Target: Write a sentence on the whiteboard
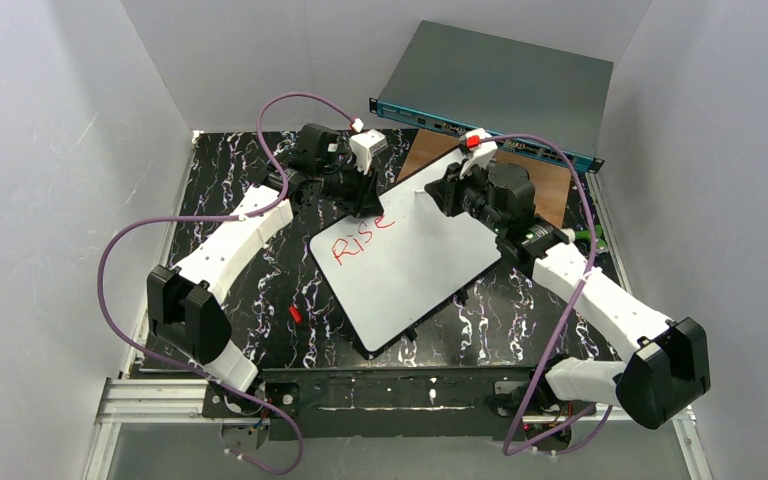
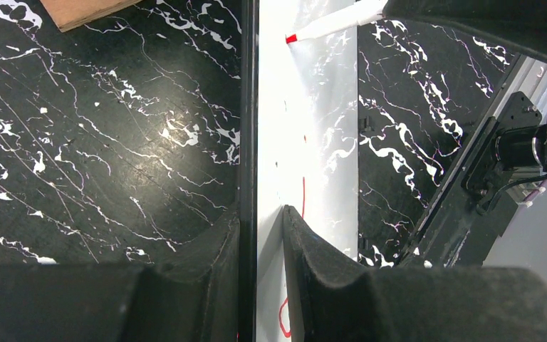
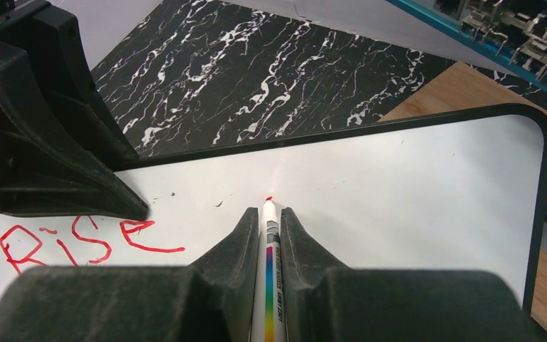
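Black marbled tabletop (image 1: 270,290) is carrying the whiteboard (image 1: 410,275), which is lying slanted at its centre. At the board's eleven o'clock edge the left gripper (image 2: 263,214) is pinching the rim, its jaws nearly closed on the thin panel and steadying it. Just inboard, the sentence (image 1: 364,237) is reading only "Rise" in red. Toward one o'clock the right gripper (image 3: 267,214) is clamping a marker (image 3: 269,256) tightly, its red tip sitting just right of the last letter. I am judging the job about a third done: "shine bright" is waiting to be written.
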